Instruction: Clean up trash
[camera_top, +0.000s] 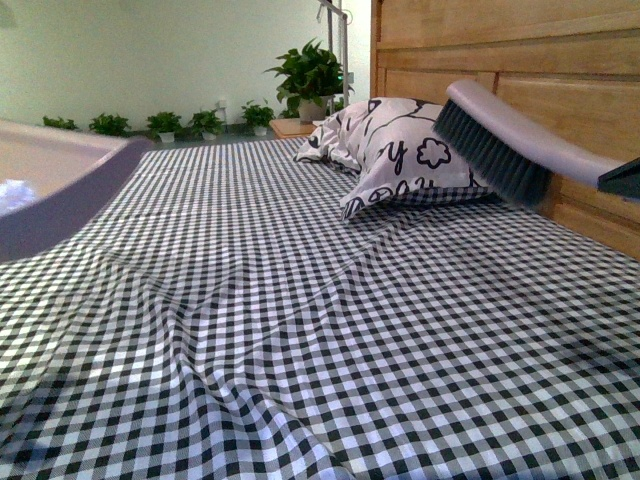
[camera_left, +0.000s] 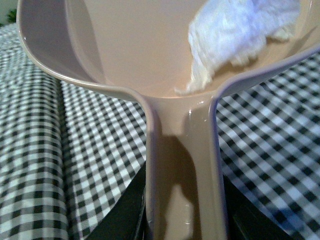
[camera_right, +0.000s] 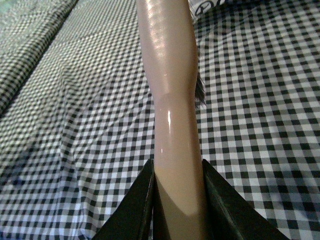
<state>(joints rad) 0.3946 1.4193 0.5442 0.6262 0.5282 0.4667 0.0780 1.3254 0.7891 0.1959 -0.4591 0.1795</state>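
Right, the left gripper (camera_left: 182, 220) is pinching its dark jaws against both sides of the beige dustpan's (camera_left: 125, 55) handle, holding the pan raised above the checked bedsheet (camera_left: 40, 165). Inside that pan the trash (camera_left: 235, 35), a crumpled white wad of tissue, is lying against the sloping wall near where the handle begins. Over on the other side, the right gripper (camera_right: 177, 210) is clamping the handle of the brush (camera_right: 167, 80), jaws snug on either side of it. From the front, the brush head with its dark bristles is hanging in the air in front of the patterned pillow (camera_top: 385, 150), by the wooden headboard (camera_top: 520, 50). Potted plants (camera_top: 310, 75) are lining the far wall.
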